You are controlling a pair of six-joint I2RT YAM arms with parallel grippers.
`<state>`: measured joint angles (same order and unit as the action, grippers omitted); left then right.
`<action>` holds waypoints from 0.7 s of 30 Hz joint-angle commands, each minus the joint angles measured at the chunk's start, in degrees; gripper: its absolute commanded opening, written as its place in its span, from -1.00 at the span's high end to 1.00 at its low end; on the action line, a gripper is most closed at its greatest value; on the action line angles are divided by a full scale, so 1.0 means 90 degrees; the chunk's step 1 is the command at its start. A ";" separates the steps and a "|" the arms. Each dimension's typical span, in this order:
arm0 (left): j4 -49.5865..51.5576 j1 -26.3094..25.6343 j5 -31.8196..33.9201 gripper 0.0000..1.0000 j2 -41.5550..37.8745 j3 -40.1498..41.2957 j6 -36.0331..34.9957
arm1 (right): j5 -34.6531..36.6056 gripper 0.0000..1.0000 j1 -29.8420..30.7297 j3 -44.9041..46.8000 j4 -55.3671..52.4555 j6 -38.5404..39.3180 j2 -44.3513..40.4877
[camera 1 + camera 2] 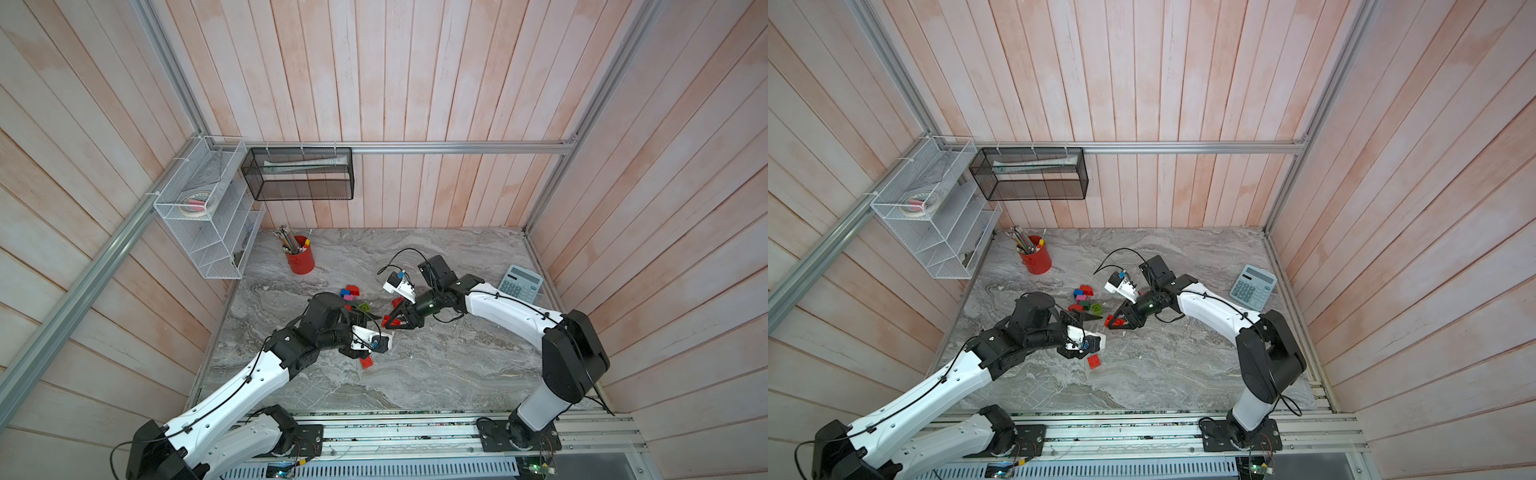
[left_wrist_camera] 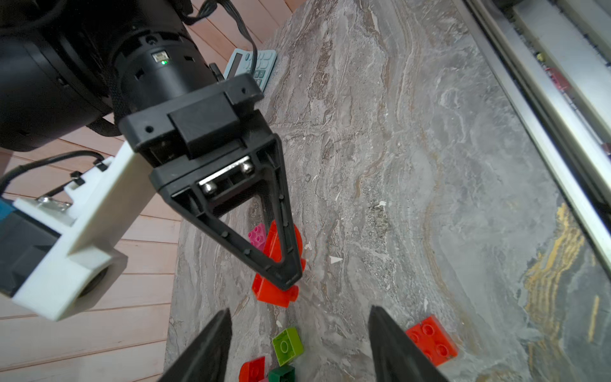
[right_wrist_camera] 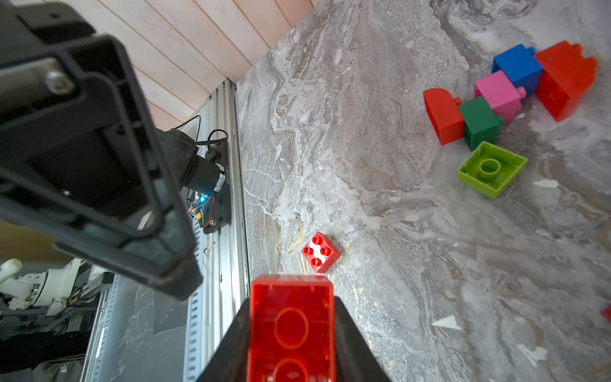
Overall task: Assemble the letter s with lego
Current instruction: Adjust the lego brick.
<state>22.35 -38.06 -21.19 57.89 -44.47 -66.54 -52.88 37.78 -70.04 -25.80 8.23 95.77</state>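
Right jaws: clamped on a long red brick point(image 3: 291, 330), hollow underside facing the wrist camera. Left jaws: apart, above the worktop point(image 1: 436, 365). Remaining lego bricks point(image 3: 496, 99) lie clustered on the worktop; a square red brick point(image 3: 320, 252) lies apart from them.

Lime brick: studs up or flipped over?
Flipped over: the lime brick shows its hollow underside with a central ring, no studs.
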 commanded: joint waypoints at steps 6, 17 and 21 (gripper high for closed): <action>-0.0573 -0.0125 0.0491 -0.19 0.0221 -0.0063 -0.0615 | -0.0530 0.40 0.0183 -0.0355 -0.0468 0.0234 0.0150; -0.0407 -0.0203 0.0587 0.35 0.0365 -0.0183 -0.0698 | -0.0829 0.40 0.0179 -0.0430 -0.0403 0.0179 0.0187; -0.0227 -0.0204 0.0664 0.51 0.0396 -0.0274 -0.0608 | -0.0900 0.38 0.0178 -0.0393 -0.0386 0.0192 0.0178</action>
<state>18.65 -39.97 -16.14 60.86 -44.62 -73.73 -58.89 39.07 -72.69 -28.69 8.75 96.68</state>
